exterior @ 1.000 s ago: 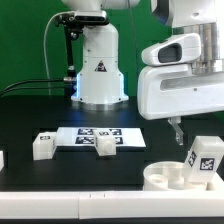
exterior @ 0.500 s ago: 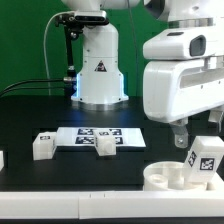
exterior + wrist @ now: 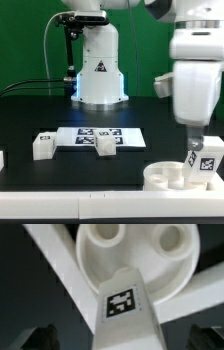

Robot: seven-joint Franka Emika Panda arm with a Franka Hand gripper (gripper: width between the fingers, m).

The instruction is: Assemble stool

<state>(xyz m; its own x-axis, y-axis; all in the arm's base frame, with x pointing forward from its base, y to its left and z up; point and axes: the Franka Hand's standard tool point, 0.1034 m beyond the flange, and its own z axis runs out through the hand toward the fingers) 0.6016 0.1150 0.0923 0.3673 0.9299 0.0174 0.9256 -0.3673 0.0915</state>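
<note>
The round white stool seat (image 3: 163,178) lies at the front on the exterior view's right. A white leg (image 3: 207,162) with a black-and-white tag stands upright in it. My gripper (image 3: 193,148) hangs right over that leg. In the wrist view the seat (image 3: 120,249) shows two round sockets. The tagged leg (image 3: 124,308) runs up between my two dark fingertips (image 3: 42,339), which stand wide apart on either side of it with a gap to it. My gripper (image 3: 125,341) is open. Two loose legs (image 3: 42,146) (image 3: 103,146) lie on the exterior view's left.
The marker board (image 3: 115,133) lies flat in the middle, before the white robot base (image 3: 98,75). A small white part (image 3: 2,158) shows at the exterior view's left edge. A white rim (image 3: 70,205) runs along the table's front. White bars (image 3: 52,263) meet in a corner beside the seat.
My hand has turned about its wrist, moved slightly toward the exterior view's left and come over the upright leg. The parts on the table have not moved.
</note>
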